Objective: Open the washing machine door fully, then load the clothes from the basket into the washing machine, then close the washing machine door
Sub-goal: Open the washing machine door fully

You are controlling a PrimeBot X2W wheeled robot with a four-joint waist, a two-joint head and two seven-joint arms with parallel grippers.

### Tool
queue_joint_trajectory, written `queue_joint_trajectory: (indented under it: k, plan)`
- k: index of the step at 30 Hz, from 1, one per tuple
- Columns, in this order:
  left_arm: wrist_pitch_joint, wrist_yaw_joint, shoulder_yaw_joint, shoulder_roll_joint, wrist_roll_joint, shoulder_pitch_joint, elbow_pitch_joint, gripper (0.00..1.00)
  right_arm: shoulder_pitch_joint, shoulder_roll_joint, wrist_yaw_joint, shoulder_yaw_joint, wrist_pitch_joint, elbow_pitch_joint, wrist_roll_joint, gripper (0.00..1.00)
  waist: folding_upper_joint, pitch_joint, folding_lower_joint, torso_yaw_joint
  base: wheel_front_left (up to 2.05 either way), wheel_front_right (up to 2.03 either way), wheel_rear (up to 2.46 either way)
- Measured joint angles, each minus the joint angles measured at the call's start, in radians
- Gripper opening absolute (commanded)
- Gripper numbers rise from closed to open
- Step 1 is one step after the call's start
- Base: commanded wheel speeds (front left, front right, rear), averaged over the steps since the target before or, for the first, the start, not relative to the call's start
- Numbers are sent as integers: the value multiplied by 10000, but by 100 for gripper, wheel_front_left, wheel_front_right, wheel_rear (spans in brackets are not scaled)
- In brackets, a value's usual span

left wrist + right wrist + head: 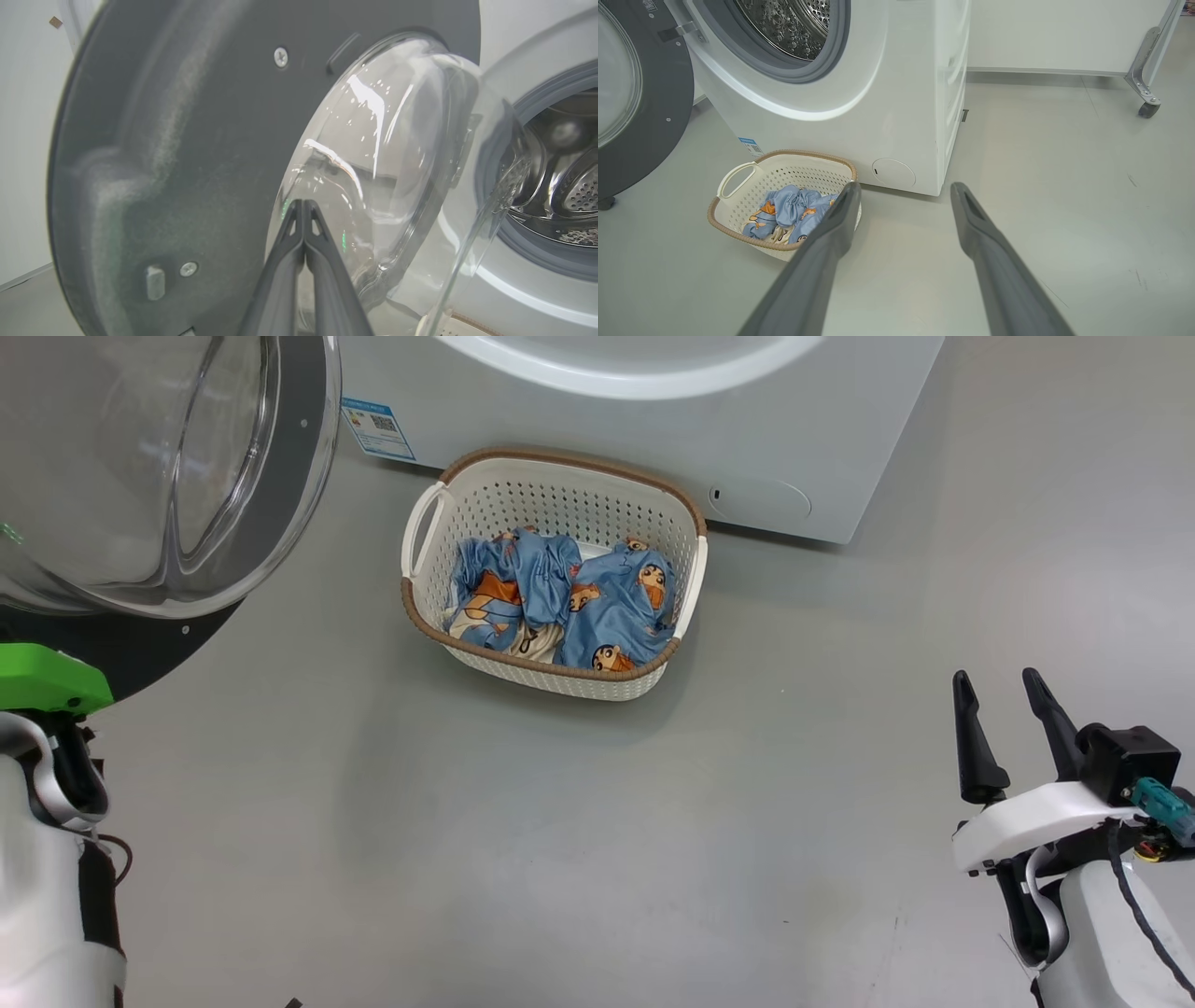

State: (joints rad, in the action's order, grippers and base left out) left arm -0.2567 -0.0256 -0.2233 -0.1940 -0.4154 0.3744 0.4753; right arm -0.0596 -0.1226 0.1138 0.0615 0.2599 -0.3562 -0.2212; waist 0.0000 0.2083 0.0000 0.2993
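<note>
The washing machine door (140,476) stands swung open at the upper left, its glass bowl bulging toward me, dark rim around it (177,154) (640,102). My left gripper (303,205) is shut, its tips against the door's glass bowl. The washing machine (653,420) is white, its steel drum (789,23) exposed. In front of it on the floor sits the basket (425,537) (738,175) holding the light blue clothes (569,597) (794,217). My right gripper (999,686) (903,191) hangs open and empty at the lower right, well apart from the basket.
Grey floor (607,849) spreads wide between the basket and my right arm. A white cabinet on castors (1148,109) stands beyond the washer's right side. A blue QR sticker (378,429) and a round flap (761,499) mark the washer's front.
</note>
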Motion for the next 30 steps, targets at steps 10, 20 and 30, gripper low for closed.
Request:
queue_joint_trajectory:
  k: [10, 20, 30]
  plan:
    - [0, 330, 280, 431, 389, -114, -846, 0, 90, 180, 2, -109, 0, -180, -151, 100, 0, -576, 0, 21, 0, 0, 0]
    - [0, 779, 715, 573, 899, -1047, -1375, 0, 328, 336, 31, -12, 0, -297, -176, 100, 0, -1194, 0, -236, 0, 0, 0]
    - [0, 1064, 1381, 1049, 1279, -2371, -1429, 43, 330, 468, 81, -36, 0, -23, -199, 100, 0, -1618, 0, -862, 0, 0, 0]
